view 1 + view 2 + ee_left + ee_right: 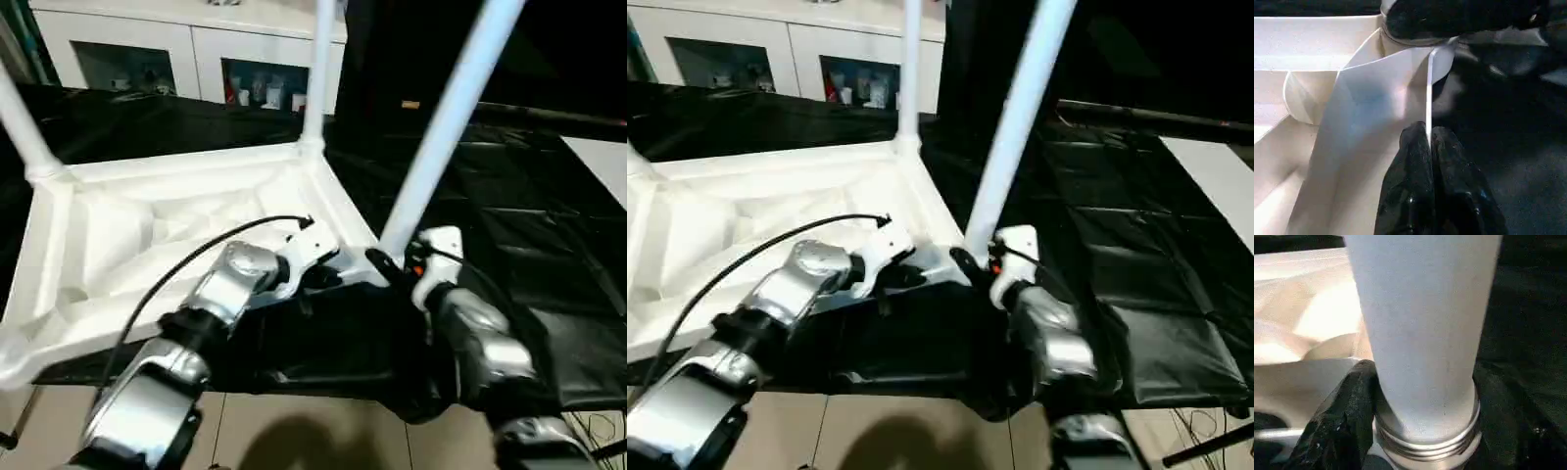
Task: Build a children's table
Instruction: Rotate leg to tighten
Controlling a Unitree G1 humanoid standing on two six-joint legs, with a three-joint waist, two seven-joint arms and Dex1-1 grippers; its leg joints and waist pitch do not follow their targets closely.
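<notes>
The children's table top (147, 235) lies upside down on the black-draped work table, ribbed underside facing up. Three white legs rise from its corners: one at the far left (20, 127), one at the back (318, 69) and one at the near right (446, 122). My left gripper (1427, 134) is shut on the thin rim of the top, beside the near right corner socket. My right gripper (392, 262) sits around the base of the near right leg (1420, 323), just above its threaded collar (1425, 445). Two black fingers press against the leg, one on each side.
A white cabinet (147, 49) with glass doors stands behind the work table. Black cloth (529, 215) stretches to the right, with a white sheet (602, 162) at its far right edge. Tiled floor (294, 431) shows below the table's front edge. A black cable (186, 259) arcs over my left forearm.
</notes>
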